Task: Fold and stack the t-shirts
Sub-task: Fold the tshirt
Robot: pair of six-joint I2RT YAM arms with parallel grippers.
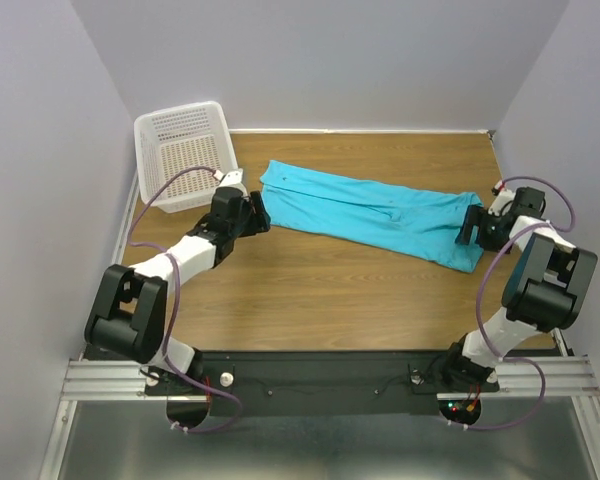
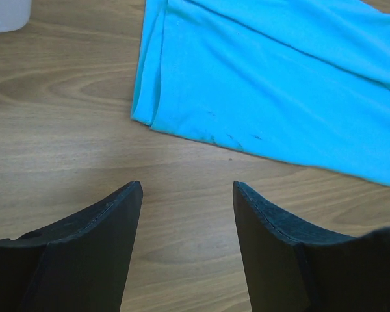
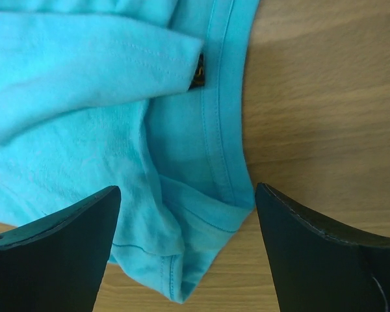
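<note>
Currently mid-fold: t-shirt (image 1: 370, 215) lies as a long narrow band across the table (image 1: 310, 300). Left gripper (image 2: 187, 188) is wide open just short of one end, and right gripper (image 3: 188, 192) is wide open over the other end's hem. Next probably needs a pinch on an end, then a crosswise fold.

**One high view, two close ones**

The top external camera looks down from above and behind the near edge, taking in the whole tabletop (image 1: 330, 300). The left wrist camera sits low behind the left tool (image 2: 187, 185), toward the far-left corner, facing one end of the t-shirt (image 2: 273, 84). The right wrist camera hangs closer over the right tool (image 3: 188, 188), by the right edge. All three views share the t-shirt.
</note>
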